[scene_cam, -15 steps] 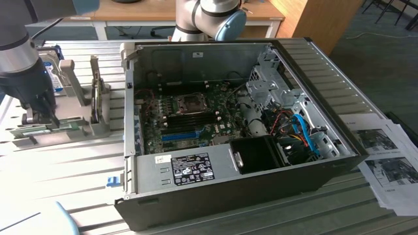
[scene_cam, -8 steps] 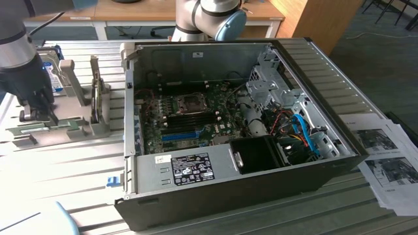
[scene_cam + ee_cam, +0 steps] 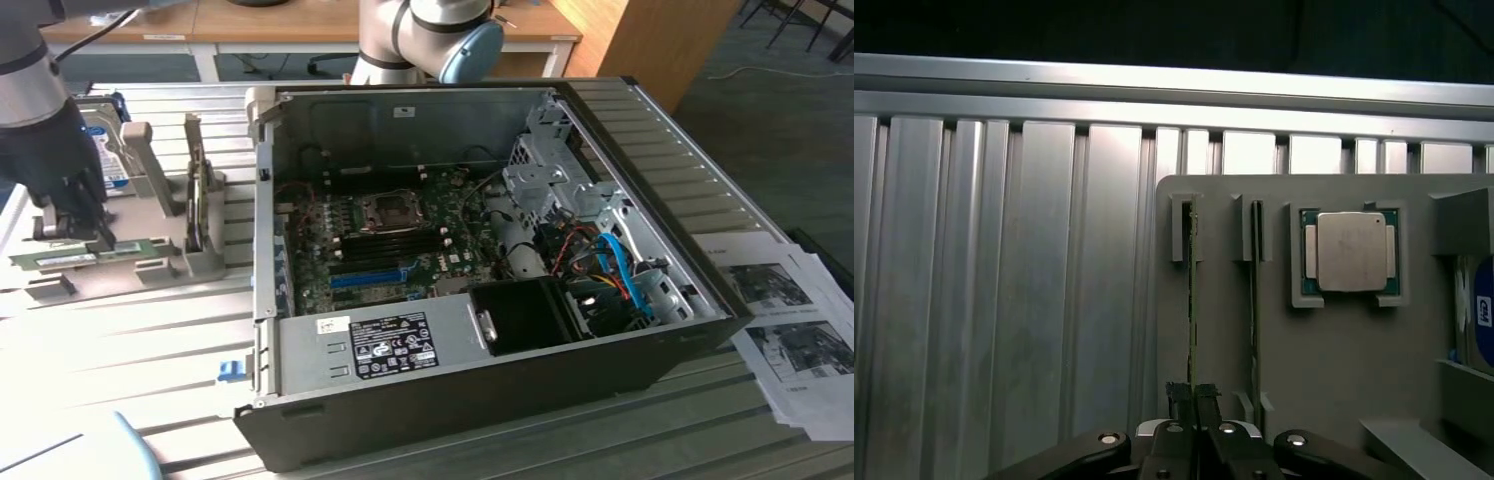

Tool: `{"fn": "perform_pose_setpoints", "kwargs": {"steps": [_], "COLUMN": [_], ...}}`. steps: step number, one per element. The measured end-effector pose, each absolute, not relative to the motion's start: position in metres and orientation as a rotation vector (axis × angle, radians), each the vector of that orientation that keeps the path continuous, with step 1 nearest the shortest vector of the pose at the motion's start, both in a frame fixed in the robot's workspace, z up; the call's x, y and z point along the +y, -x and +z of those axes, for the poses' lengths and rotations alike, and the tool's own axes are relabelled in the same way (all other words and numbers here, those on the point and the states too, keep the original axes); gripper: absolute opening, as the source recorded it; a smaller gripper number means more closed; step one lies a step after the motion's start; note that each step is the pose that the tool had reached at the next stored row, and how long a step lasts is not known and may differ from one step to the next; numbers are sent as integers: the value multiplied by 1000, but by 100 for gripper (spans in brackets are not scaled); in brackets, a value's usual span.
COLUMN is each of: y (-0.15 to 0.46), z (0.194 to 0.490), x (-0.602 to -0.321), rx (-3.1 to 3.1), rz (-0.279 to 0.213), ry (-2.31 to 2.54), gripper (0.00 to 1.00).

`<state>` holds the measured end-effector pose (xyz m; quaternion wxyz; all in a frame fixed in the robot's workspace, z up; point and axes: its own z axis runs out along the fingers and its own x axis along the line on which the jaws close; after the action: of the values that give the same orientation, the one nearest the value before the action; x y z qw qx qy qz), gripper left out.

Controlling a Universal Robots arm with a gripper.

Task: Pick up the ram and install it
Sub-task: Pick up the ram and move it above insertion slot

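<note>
As my end effector [image 3: 1194,394] is clenched on the middle of the ram [image 3: 1192,300], the stick is held on edge just above its slot of the grey holder [image 3: 1334,360]. Just beside it stands a second stick [image 3: 1256,290]. Beyond that lies a processor [image 3: 1349,252]. Farthest off, the open computer case [image 3: 481,250] rests on the desk [image 3: 1004,300].

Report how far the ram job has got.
Done: the gripper is at the gray holder, fingers shut on the ram. In hand: the ram, gripped and lifted just out of its holder slot beside a second stick. Left: the whole install; the ram is not yet in the open computer case or on its motherboard.
</note>
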<state>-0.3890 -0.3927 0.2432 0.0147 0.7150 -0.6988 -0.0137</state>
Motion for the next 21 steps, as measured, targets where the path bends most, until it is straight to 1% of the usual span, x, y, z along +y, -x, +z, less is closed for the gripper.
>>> {"fn": "perform_pose_setpoints", "kwargs": {"steps": [21], "y": [388], "z": [269], "x": [-393], "rx": [-2175], "rz": [-43], "ry": [-2225], "gripper": [11]}}
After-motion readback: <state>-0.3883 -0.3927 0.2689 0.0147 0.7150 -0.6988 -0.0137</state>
